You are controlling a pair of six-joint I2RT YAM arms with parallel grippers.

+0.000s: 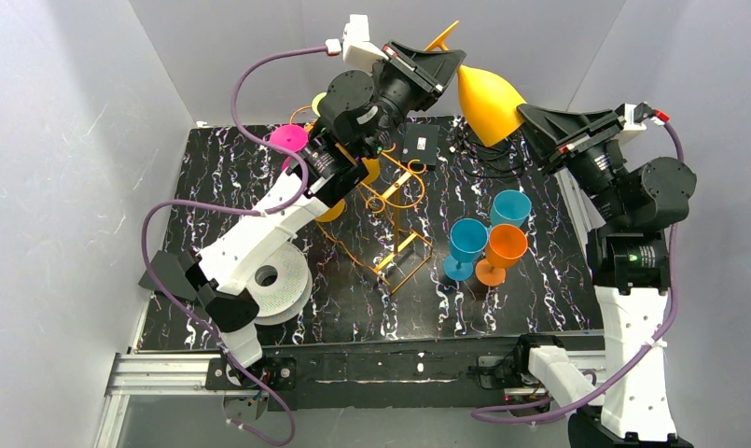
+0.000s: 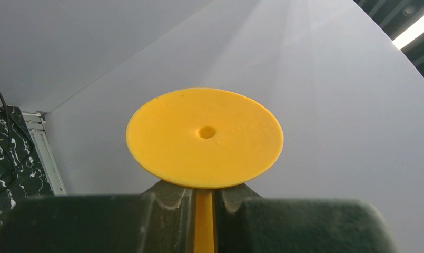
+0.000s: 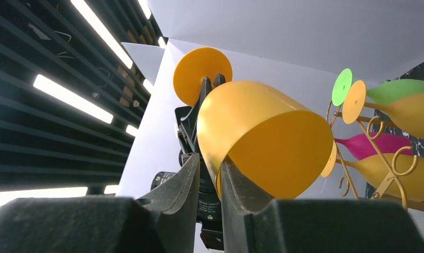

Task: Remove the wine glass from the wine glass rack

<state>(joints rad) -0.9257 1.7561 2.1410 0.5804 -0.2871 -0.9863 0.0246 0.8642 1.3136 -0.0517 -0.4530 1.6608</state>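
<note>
Jaws of the left gripper [image 2: 204,192] clamp the stem of the yellow wine glass [image 1: 488,103], held sideways in the air, clear of the wine glass rack [image 1: 395,219] on the black table [image 1: 539,289] below. The right gripper [image 3: 209,168] straddles the bowl's rim, jaws narrow; whether they pinch it cannot be told.

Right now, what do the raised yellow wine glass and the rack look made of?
Yellow wine glass: probably plastic, satin finish; its thin bowl wall lets light glow through faintly. Wine glass rack: apparently metal wire, orange-gold with a slight sheen; thin rods bent into curls.
</note>
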